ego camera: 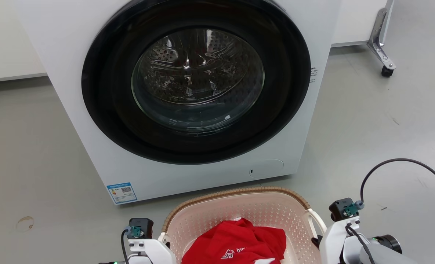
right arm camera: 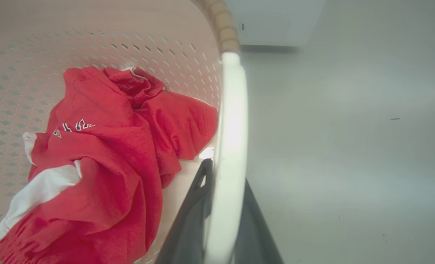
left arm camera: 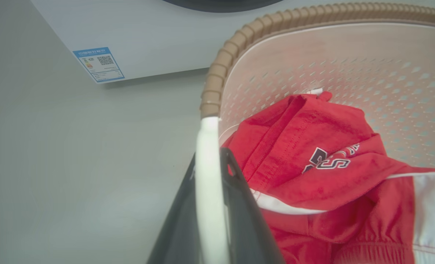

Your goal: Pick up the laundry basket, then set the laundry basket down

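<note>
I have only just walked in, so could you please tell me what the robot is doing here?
The robot holds the laundry basket in front of the washer, its left gripper closed on the left handle and its right gripper on the right handle. A red garment lies inside. Whether the basket is off the floor is unclear.

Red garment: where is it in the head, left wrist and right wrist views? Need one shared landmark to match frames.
Head view: red garment at bottom centre, inside the laundry basket.
Left wrist view: right half, from centre to bottom right.
Right wrist view: left half, from centre to bottom left.
Shared landmark: the basket's brown rim.
</note>
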You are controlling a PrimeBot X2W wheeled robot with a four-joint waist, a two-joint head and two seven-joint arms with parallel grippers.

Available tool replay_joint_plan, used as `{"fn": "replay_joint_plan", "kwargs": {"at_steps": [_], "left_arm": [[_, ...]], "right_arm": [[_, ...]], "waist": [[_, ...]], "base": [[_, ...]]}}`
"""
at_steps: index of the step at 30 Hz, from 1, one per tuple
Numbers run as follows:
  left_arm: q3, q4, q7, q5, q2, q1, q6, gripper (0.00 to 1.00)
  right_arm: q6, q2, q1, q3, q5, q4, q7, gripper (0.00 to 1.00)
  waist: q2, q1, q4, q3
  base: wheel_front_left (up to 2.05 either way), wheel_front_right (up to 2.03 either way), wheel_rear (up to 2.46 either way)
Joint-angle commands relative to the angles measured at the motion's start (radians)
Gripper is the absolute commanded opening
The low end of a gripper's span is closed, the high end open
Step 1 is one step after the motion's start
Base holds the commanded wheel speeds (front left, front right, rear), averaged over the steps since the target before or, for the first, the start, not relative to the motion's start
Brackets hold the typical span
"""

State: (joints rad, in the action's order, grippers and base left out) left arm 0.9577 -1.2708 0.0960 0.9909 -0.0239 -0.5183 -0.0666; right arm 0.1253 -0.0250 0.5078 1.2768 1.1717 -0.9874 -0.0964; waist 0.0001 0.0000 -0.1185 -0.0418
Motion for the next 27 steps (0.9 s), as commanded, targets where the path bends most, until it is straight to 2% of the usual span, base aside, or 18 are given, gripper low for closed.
{"fn": "replay_joint_plan", "kwargs": {"at_steps": [1, 27], "left_arm": [[-0.01, 0.007, 0.009, 0.0, -0.026, -0.019, -0.023, 0.0], [0.019, -0.004, 0.012, 0.026, -0.026, -0.027, -0.014, 0.0]], "right_arm": [[0.005, -0.025, 0.019, -0.002, 0.005, 0.007, 0.006, 0.0], [0.005, -0.025, 0.023, 0.003, 0.003, 0.012, 0.015, 0.0]], "waist": [[-0.0001, 0.0, 0.0, 0.0], [-0.0001, 0.0, -0.005, 0.016]], "base": [[0.0, 0.0, 0.0], [0.0, 0.0, 0.0]]}}
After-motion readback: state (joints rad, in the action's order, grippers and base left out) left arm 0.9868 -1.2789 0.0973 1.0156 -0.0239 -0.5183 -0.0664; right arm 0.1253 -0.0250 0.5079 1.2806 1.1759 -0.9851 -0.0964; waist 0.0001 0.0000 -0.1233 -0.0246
